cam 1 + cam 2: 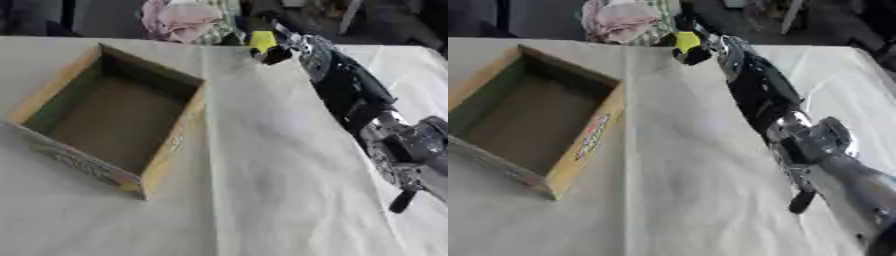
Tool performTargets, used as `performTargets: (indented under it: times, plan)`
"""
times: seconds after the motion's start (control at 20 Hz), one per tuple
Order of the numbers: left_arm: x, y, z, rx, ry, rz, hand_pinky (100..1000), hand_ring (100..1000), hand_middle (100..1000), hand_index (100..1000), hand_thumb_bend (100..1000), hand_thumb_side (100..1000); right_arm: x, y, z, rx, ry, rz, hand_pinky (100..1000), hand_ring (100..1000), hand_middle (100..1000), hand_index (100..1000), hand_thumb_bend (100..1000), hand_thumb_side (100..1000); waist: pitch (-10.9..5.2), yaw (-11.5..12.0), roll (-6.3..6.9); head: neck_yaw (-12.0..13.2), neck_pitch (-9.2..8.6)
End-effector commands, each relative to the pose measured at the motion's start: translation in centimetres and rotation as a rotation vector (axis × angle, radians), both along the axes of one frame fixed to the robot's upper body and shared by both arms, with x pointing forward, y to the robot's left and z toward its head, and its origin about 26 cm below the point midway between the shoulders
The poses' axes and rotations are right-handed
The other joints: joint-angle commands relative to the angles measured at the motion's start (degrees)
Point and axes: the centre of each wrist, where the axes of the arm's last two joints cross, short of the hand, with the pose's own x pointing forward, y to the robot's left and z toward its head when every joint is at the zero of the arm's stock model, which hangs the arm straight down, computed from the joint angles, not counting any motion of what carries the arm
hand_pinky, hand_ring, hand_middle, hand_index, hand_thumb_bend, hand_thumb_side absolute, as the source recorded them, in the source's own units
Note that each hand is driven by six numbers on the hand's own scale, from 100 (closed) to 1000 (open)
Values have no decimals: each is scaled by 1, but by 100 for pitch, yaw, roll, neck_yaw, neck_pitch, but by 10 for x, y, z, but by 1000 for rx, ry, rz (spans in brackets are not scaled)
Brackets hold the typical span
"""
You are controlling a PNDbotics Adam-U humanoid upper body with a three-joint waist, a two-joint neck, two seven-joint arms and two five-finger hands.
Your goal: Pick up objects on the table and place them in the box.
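— Where's the right hand (273,50) now?
— Stretched out to the far edge of the bench (262,190), arm running in from the right. Its fingers (696,56) are curled round a small yellow object (684,40), pinching it just above the cloth.
— And the box (171,145)?
— Sitting on the left side of the bench, open top, yellow rim, brown floor showing inside. It's well apart from the hand, nearer to us and to the left.
— Anything behind?
— A pink bundle of cloth (184,20) beyond the far edge, just left of the hand.
— The left hand?
— Can't see it anywhere.
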Motion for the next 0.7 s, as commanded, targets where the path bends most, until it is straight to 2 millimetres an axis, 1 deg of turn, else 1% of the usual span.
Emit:
performTargets:
  times: [0.05, 0.25, 0.35, 0.4, 0.45, 0.6, 0.65, 0.7]
  plan:
    - [-3, 2, 8, 10, -30, -2, 510, 792, 749, 804, 406, 854, -10, -15, 33, -51, -91, -43, 936, 1000, 1000, 1000, 242, 179, -67, -8, 21, -43, -60]
    - [-3, 3, 8, 12, -27, 2, 507, 794, 750, 804, 404, 858, -13, -16, 40, -85, -149, -82, 938, 1000, 1000, 1000, 238, 177, 26, -30, 25, -81, -59]
    - [-3, 3, 8, 14, -25, 4, 507, 794, 750, 804, 404, 859, -14, -18, 40, -86, -151, -90, 936, 1000, 1000, 1000, 235, 178, 62, -41, 30, -94, -64]
    - [-3, 3, 8, 15, -24, 5, 506, 795, 750, 804, 403, 860, -14, -19, 39, -84, -149, -94, 933, 1000, 1000, 1000, 236, 152, 80, -45, 35, -98, -71]
    - [-3, 3, 8, 15, -24, 6, 505, 795, 749, 804, 403, 861, -14, -20, 38, -79, -146, -98, 931, 1000, 996, 1000, 229, 177, 98, -48, 41, -102, -81]
    - [-3, 4, 7, 15, -22, 10, 504, 796, 750, 804, 402, 863, -15, -22, 37, -68, -142, -101, 927, 996, 990, 1000, 225, 177, 165, -49, 68, -129, -106]
    - [-3, 4, 7, 16, -22, 10, 503, 796, 750, 804, 380, 843, -15, -22, 37, -65, -144, -100, 926, 994, 989, 1000, 247, 134, 187, -50, 77, -139, -110]
    - [-3, 4, 7, 16, -21, 11, 503, 797, 750, 804, 401, 865, -15, -22, 37, -63, -145, -99, 925, 992, 986, 1000, 221, 178, 212, -51, 86, -151, -112]
